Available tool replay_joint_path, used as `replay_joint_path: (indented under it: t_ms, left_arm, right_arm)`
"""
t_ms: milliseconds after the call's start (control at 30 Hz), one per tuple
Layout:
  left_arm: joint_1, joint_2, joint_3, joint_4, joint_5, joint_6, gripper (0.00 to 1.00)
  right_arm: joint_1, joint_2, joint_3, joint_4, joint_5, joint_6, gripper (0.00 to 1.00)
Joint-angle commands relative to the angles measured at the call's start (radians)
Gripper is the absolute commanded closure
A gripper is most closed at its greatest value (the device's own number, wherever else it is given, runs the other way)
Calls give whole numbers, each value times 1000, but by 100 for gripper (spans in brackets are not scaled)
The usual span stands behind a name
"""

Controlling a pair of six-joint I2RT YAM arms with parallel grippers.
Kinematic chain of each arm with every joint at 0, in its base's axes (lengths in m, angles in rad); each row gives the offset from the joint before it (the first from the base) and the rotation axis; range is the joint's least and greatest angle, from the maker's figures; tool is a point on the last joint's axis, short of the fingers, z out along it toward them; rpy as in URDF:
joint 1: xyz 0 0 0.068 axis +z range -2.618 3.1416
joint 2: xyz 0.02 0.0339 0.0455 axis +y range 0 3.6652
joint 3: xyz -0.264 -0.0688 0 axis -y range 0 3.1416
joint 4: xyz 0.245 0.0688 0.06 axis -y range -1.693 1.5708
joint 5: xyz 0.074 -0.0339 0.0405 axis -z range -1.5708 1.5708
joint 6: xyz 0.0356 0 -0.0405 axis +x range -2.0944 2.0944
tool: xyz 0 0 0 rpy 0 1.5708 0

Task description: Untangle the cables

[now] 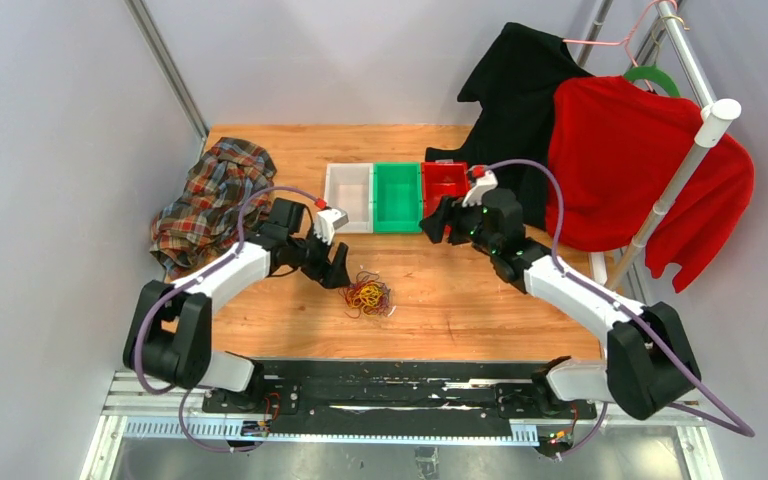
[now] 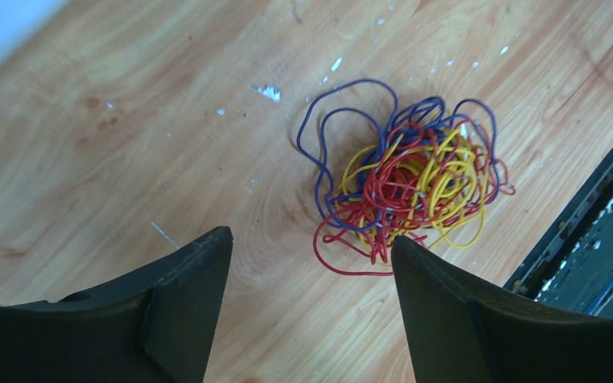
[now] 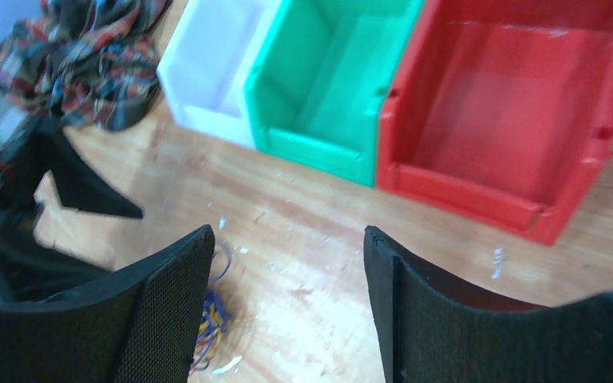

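Top external view: the cables (image 1: 368, 296) lie as one small tangle on the table (image 1: 480, 300), near its front edge and a little left of the middle. The left gripper (image 1: 338, 274) hangs just beside the tangle, on its left and far side – whether it touches, this view does not tell. The right gripper (image 1: 438, 228) is well apart from the cables, in front of the red bin (image 1: 444, 180). A green bin (image 1: 397, 197) and a white bin (image 1: 349, 197) stand in a row with the red one. A plaid cloth (image 1: 210, 200) lies at the left edge.

Left wrist view: the jaws of the left gripper (image 2: 310, 239) are spread wide and hold nothing. The cables (image 2: 415, 179) – yellow, red and blue-purple strands knotted together – lie on the wood just beyond the fingertips, nearer to the right finger (image 2: 447, 311).

Right wrist view: the right gripper (image 3: 287, 233) also has its jaws spread, with only bare table between them. A small part of the cables (image 3: 211, 319) shows beside the left finger (image 3: 152, 319). The three bins are ahead of it.
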Motion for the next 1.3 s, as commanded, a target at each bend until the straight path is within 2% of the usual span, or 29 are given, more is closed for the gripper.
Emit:
replay_joint_path:
  t_ms: [0,100,167,433,600,733,833,967,1267]
  left_arm:
    - [-8,81,16,17,37,-29,31]
    - [-8,141,42,6,50,-40,43]
    - [-8,167,58,12,64,-53,45]
    - [-8,192,92,31,138,-121,43]
    - [-8,193,97,15,142,-119,37]
    - [-8,211,98,36,136,-116,38]
    - [-8,251,119,41,138,-124,44]
    - [-8,282,142,49,143,-130,58]
    - [-25,278,143,33,170,-146,67]
  right_arm:
    - [131,-63,0,-83,155,-147,33]
    - [206,-84,-20,-75,230,-194,34]
    - [250,-93,-36,-74,265,-216,35]
    - [369,-111,-93,-81,321,-221,36]
    - [410,-101,-103,-89,345,-225,36]
    - [433,-91,-98,-101,365,-229,38]
    - [441,-89,-97,-100,368,-229,41]
    - [450,-86,-91,-103,373,-228,44]
    - [452,-74,-80,-130,390,-228,47]
